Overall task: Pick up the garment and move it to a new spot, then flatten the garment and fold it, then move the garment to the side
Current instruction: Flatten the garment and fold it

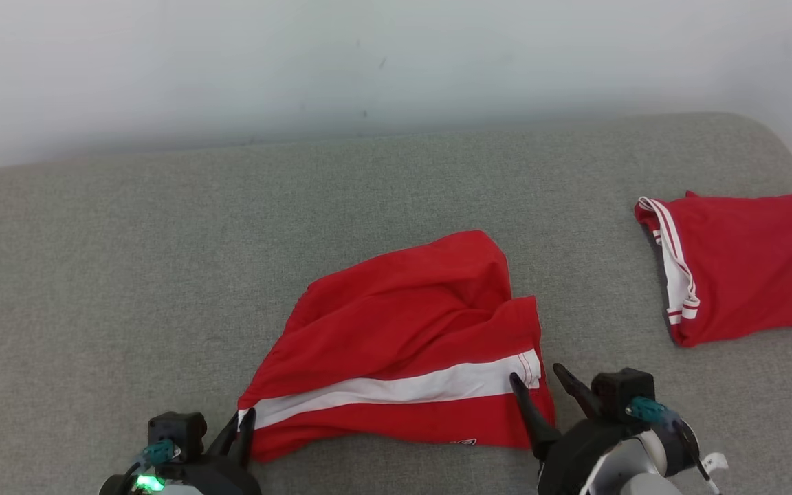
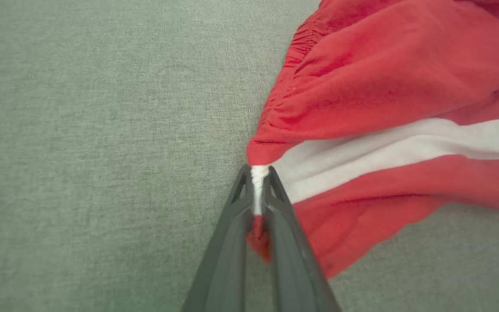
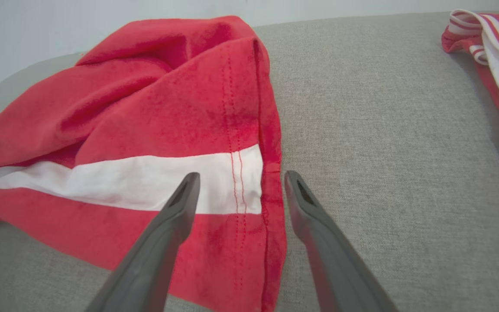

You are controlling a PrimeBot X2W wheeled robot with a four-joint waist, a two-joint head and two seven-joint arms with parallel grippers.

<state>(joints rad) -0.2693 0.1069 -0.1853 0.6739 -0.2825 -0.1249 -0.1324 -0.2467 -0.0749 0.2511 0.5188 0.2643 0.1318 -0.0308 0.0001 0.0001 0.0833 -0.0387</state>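
Left gripper (image 2: 258,186) pinches a corner of the garment (image 2: 383,86) by the front edge of the cushion (image 1: 93,275). Slide your right gripper (image 3: 241,188) (wide open) onto the other corner, then squeeze.

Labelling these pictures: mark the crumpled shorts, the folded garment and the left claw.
crumpled shorts (image 1: 403,302), head view, upper red cloth.
folded garment (image 1: 753,268), head view, red middle.
left claw (image 2: 258,171), left wrist view, between fingertips.

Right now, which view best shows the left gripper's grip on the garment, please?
Left wrist view: the left gripper pinches the garment's corner up close. Head view shows it small; right wrist view, the opposite edge.
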